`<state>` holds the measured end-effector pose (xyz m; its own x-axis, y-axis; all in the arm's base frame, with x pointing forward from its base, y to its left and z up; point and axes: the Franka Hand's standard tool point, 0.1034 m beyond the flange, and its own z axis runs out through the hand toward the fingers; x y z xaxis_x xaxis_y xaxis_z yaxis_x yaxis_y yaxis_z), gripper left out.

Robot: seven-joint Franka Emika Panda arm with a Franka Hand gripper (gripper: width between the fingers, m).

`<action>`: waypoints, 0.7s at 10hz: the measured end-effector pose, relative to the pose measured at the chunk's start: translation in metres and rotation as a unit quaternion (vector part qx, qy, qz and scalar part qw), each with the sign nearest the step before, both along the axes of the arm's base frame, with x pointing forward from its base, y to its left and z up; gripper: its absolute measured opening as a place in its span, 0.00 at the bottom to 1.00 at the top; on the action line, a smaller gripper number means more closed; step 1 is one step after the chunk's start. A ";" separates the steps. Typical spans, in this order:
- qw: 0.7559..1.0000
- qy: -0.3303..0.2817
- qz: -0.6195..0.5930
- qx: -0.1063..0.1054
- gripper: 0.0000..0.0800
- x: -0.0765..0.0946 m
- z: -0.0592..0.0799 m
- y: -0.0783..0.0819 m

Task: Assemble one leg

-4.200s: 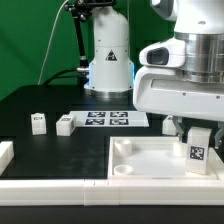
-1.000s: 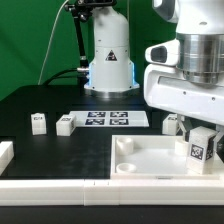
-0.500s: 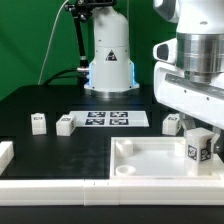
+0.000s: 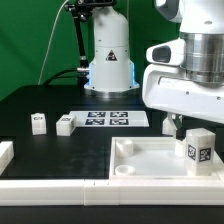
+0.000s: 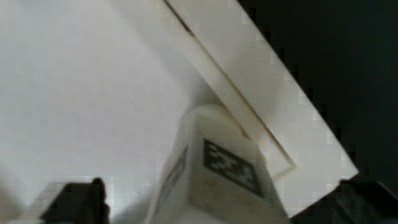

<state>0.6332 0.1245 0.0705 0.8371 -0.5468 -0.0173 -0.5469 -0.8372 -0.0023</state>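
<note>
1. We've got the leg (image 4: 198, 153) standing upright inside the tray (image 4: 150, 155), just below the arm's jaws.
2. The jaws are open, not pinching it; the fingers are visible.
3. Wrist cam shows the leg (image 5: 222, 170) against the tray's rim (image 5: 240, 70).
4. Two more legs (image 4: 38, 122) (image 4: 65, 124) sit on the bench, well away from the jaws.
</note>
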 end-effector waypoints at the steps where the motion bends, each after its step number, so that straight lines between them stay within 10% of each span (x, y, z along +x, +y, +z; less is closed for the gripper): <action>1: 0.998 -0.001 0.067 0.001 0.81 0.001 0.000 -0.003; 7: 0.956 -0.004 0.295 -0.005 0.81 0.002 0.002 -0.005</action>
